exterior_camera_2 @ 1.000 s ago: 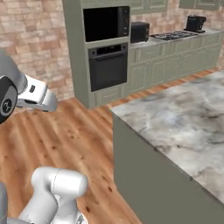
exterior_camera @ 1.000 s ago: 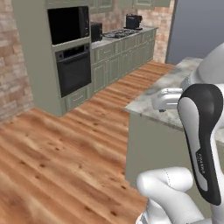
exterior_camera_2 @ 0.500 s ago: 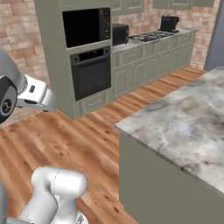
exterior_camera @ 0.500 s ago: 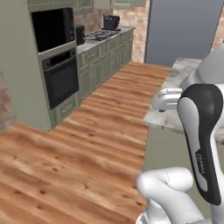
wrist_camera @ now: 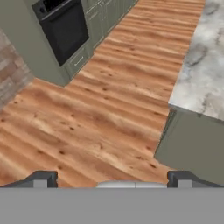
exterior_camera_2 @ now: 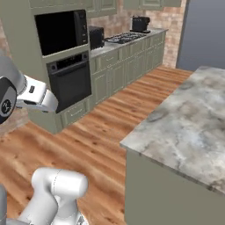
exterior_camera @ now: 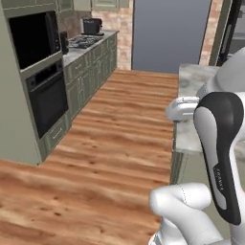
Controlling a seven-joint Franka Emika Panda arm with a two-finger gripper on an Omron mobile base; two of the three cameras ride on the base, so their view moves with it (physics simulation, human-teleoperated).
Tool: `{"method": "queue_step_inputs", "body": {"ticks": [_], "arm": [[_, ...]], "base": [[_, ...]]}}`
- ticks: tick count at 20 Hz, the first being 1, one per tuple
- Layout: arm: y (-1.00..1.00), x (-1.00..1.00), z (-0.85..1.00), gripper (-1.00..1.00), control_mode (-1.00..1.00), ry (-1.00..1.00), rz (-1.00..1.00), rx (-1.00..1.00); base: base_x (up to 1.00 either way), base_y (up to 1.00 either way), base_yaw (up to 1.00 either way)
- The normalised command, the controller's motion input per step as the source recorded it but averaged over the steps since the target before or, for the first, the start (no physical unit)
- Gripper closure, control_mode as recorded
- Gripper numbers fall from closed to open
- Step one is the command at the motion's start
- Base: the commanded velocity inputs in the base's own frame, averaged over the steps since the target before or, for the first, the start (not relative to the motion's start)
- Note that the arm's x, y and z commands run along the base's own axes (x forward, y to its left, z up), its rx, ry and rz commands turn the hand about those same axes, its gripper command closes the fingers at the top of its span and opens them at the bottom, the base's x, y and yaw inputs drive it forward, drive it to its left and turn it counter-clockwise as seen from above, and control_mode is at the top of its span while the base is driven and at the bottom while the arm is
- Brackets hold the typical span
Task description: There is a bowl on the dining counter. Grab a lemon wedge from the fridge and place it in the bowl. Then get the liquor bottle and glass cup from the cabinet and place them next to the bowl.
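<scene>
My gripper [wrist_camera: 111,177] stands spread wide and empty above the wooden floor [wrist_camera: 109,100]. The dining counter [exterior_camera_2: 189,127] lies to my right, the built-in oven [exterior_camera_2: 69,81] far left.

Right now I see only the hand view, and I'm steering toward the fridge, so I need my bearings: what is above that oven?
Observer: A black microwave is built in directly above the oven.
Operator: And further along that wall?
Observer: A run of green base cabinets carries a cooktop, with a black coffee machine at the far end.
Operator: What closes off the floor beyond that?
Observer: A flat blue-grey wall panel, which stands past the far end of the counter.
</scene>
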Motion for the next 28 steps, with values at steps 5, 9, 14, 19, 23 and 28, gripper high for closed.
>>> {"method": "queue_step_inputs", "body": {"ticks": [5,9,14,19,23,28], "arm": [[0.0,0.0,0.0,-1.0,1.0,0.0,0.0,0.0],[0.0,0.0,0.0,-1.0,1.0,0.0,0.0,0.0],[0.0,0.0,0.0,-1.0,1.0,0.0,0.0,0.0],[0.0,0.0,0.0,-1.0,1.0,0.0,0.0,0.0],[0.0,0.0,0.0,-1.0,1.0,0.0,0.0,0.0],[0.0,0.0,0.0,-1.0,1.0,0.0,0.0,0.0]], "base": [[0.82,0.41,-0.36],[0.84,0.39,-0.37],[0.74,0.5,-0.38],[0.41,0.85,-0.33],[0.38,1.0,-0.28],[0.78,0.78,-0.24]]}}
